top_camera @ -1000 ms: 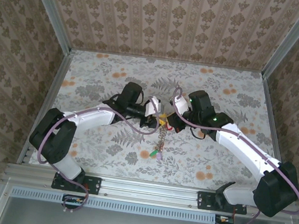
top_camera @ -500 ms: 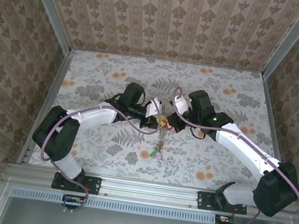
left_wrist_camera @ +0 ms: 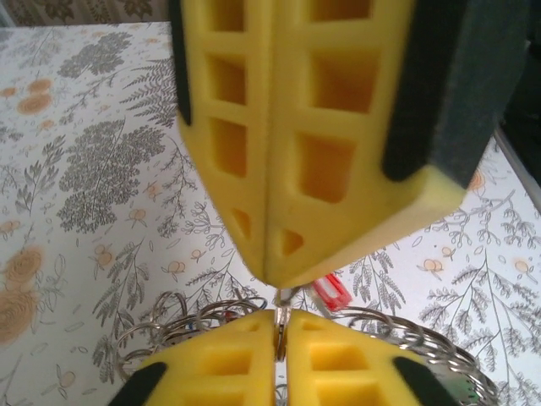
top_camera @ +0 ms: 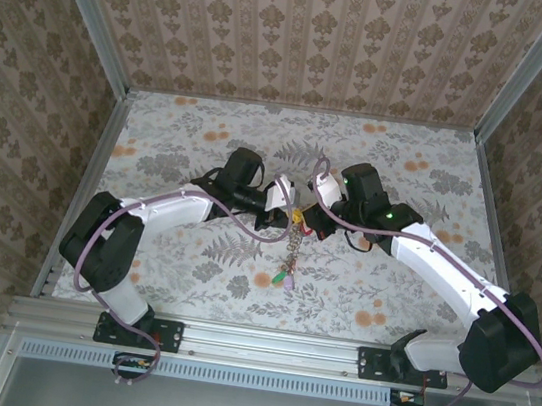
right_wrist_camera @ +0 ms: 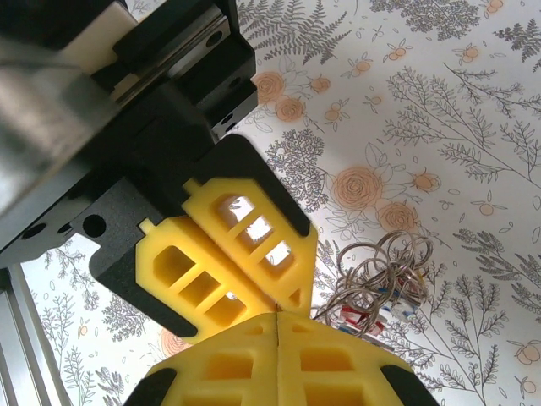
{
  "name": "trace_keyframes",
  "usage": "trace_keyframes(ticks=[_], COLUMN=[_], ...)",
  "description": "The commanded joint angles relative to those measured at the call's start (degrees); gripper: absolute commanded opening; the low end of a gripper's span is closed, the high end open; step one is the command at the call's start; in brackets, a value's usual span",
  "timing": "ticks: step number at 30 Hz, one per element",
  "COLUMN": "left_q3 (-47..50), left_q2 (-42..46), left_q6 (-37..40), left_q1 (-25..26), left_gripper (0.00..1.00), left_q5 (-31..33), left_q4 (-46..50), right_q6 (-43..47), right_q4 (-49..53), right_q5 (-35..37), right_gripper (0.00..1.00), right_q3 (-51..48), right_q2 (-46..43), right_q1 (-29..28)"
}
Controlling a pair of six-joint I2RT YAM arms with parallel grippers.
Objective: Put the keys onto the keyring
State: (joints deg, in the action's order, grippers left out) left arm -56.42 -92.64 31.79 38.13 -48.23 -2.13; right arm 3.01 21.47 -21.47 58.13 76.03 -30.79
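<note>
- The left gripper (top_camera: pixel 286 215) and the right gripper (top_camera: pixel 308 222) are seen tip to tip over the middle of the floral tabletop (top_camera: pixel 190 131).
- In the left wrist view, the left gripper (left_wrist_camera: pixel 280 321) is shown nearly closed, its yellow fingers (left_wrist_camera: pixel 207 364) a narrow gap apart.
- A thin sliver of metal (left_wrist_camera: pixel 284 296) is seen rising from that gap to the tip of the right gripper (left_wrist_camera: pixel 272 272); whether it is a key or ring wire cannot be told.
- A red tag (left_wrist_camera: pixel 331 292) is seen just beside that sliver, behind the fingertips.
- In the right wrist view, the right gripper (right_wrist_camera: pixel 277 321) is shown closed, seam tight, with the left gripper (right_wrist_camera: pixel 275 300) touching it at the tip.
- The keyring (top_camera: pixel 291 256) is seen from above as a narrow string of keys running from the meeting point towards the arm bases, with a green tag (top_camera: pixel 281 278) at its near end.
- Its wire loops (right_wrist_camera: pixel 380 271) are gathered just beside the fingertips, with red and blue tags among them.
</note>
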Motion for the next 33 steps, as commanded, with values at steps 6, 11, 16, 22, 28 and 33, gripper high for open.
trace_keyframes(ticks=[6,11,16,22,28,33], left_q3=[-1.1,-0.7,-0.7,-0.8,-0.8,-0.9], left_q2=[0.2,0.6,0.7,1.1,1.0,1.0], left_q6=[-0.2,-0.8,-0.8,-0.8,-0.8,-0.8], left_q1=[0.5,0.4,0.5,0.5,0.5,0.5], left_gripper=[0.0,0.0,0.0,0.0,0.0,0.0], left_q5=[-0.9,-1.2,-1.3,-1.2,-1.3,-1.3], left_q4=[-2.3,-3.2,-3.2,-3.3,-3.2,-3.2], right_q6=[0.0,0.0,0.1,0.2,0.2,0.2], right_q4=[1.9,2.7,3.4,3.5,3.5,3.8], right_q5=[-0.6,0.4,0.7,1.1,1.6,2.7], right_gripper=[0.0,0.07,0.1,0.13,0.13,0.13], right_q3=[1.3,0.8,1.1,1.3,1.4,1.6], right_q2=[0.3,0.2,0.6,1.1,1.3,1.7], right_q1=[0.0,0.0,0.0,0.0,0.0,0.0])
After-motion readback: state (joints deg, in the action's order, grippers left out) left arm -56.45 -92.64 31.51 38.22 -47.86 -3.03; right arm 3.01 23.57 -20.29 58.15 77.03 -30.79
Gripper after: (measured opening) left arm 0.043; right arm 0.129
